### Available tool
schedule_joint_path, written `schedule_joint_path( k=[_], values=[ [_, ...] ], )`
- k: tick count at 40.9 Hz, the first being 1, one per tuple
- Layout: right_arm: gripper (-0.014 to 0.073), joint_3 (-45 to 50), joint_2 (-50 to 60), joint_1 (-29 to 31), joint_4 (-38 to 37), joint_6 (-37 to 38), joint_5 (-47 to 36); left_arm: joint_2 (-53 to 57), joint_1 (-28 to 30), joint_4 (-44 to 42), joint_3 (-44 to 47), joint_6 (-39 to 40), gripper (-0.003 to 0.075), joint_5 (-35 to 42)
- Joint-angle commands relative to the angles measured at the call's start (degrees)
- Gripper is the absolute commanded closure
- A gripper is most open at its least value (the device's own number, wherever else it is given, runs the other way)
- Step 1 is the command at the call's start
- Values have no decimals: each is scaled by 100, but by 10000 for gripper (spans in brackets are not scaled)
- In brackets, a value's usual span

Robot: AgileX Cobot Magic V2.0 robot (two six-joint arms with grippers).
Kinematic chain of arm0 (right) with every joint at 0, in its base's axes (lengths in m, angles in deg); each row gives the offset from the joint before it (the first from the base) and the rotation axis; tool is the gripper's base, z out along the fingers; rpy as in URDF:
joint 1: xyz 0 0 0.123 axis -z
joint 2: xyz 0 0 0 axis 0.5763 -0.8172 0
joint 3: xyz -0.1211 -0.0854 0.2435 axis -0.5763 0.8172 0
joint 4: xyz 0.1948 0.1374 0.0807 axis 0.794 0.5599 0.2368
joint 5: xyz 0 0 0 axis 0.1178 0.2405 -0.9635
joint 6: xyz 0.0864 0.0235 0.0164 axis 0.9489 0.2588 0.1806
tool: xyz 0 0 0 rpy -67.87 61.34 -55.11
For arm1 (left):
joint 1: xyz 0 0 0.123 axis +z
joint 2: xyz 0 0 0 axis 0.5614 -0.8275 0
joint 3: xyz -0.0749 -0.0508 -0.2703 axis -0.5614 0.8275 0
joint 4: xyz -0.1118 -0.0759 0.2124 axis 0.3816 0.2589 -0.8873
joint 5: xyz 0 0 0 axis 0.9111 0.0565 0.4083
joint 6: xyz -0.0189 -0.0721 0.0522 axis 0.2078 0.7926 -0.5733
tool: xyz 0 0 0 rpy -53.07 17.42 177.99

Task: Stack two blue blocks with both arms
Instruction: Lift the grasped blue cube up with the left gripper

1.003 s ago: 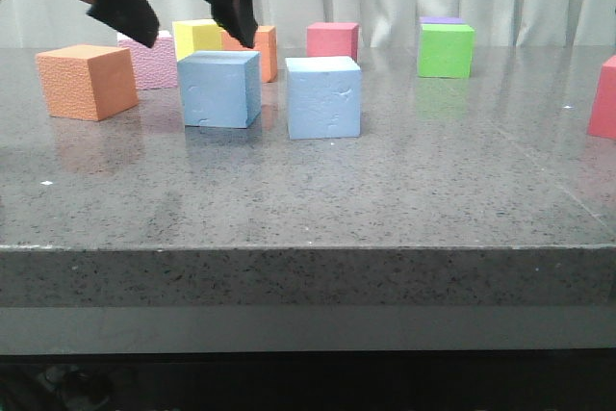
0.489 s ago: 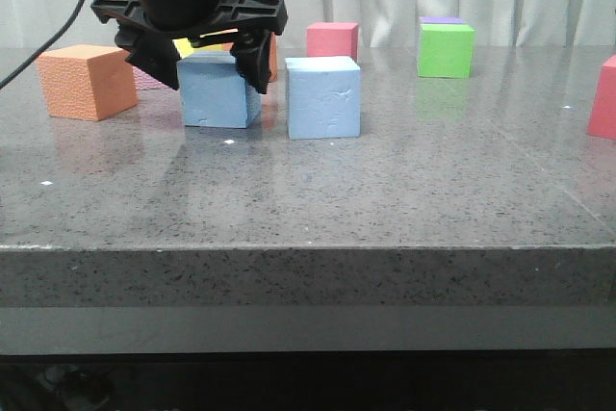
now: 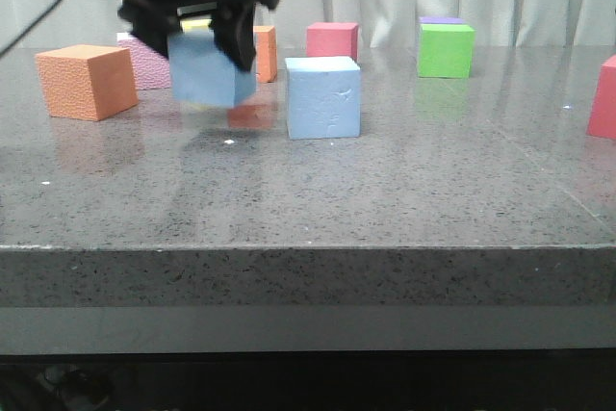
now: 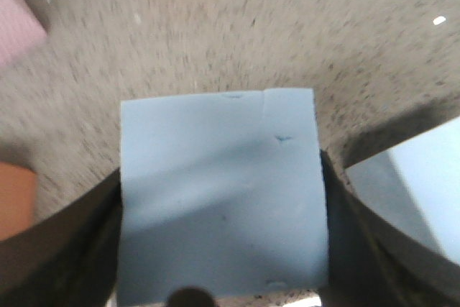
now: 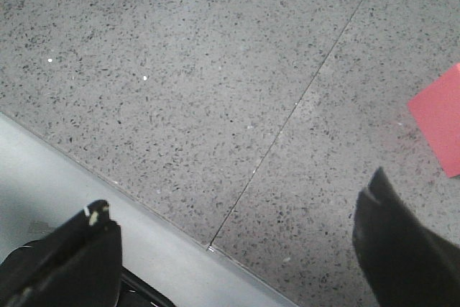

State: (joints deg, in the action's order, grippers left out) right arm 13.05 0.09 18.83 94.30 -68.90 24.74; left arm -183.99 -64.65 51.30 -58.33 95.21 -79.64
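Apparently L tool (image 3: 200, 40) grips blue block (image 3: 204, 69) clear of 2nd (image 3: 323, 96).

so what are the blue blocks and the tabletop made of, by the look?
Blue blocks: probably foam, matte, with a pebbled face and faint jigsaw-like seams; the left hand grips one. Tabletop: looks like polished speckled stone or a stone-look composite, since it is glossy and mirrors the blocks.

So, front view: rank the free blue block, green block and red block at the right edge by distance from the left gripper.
From the left gripper, holding a blue block:
1. Free blue block, just to its right.
2. Green block, far back right.
3. Red block, at the right edge.
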Motion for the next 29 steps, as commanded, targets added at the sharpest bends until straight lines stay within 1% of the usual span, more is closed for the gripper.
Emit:
schedule_joint_path(
  k=[1, 4, 9, 10, 13, 16, 18, 22, 24, 29],
  values=[
    [-59, -155, 71, 30, 74, -62, -275, 510, -65, 23, -496, -685, 370, -13],
    [-59, -155, 71, 30, 74, -62, -273, 549, -65, 288, -735, -1279, 370, -230],
    [-59, -155, 71, 30, 74, -62, -275, 549, -19, 1254, -1089, -2571, 370, -475],
    [-59, -155, 71, 30, 74, -62, -275, 549, -5, 1455, -1131, -2707, 370, -474],
    [-59, -155, 71, 30, 74, -62, -273, 549, 31, 2076, -1246, -3435, 370, -594],
    [-59, -155, 71, 30, 74, -62, -274, 549, 76, 2612, -1265, -4190, 370, -663],
    [-59, -155, 71, 30, 74, -62, -280, 549, 119, 2815, -1265, -4728, 370, -740],
    [-59, -155, 71, 30, 74, -62, -273, 538, 158, 3260, -1265, -5481, 370, -782],
    [-59, -155, 71, 30, 74, -62, -278, 539, 180, 3572, -1265, -6092, 370, -875],
    [-59, -155, 71, 30, 74, -62, -278, 461, 287, 4398, -1265, -7080, 370, -1148]
  ],
)
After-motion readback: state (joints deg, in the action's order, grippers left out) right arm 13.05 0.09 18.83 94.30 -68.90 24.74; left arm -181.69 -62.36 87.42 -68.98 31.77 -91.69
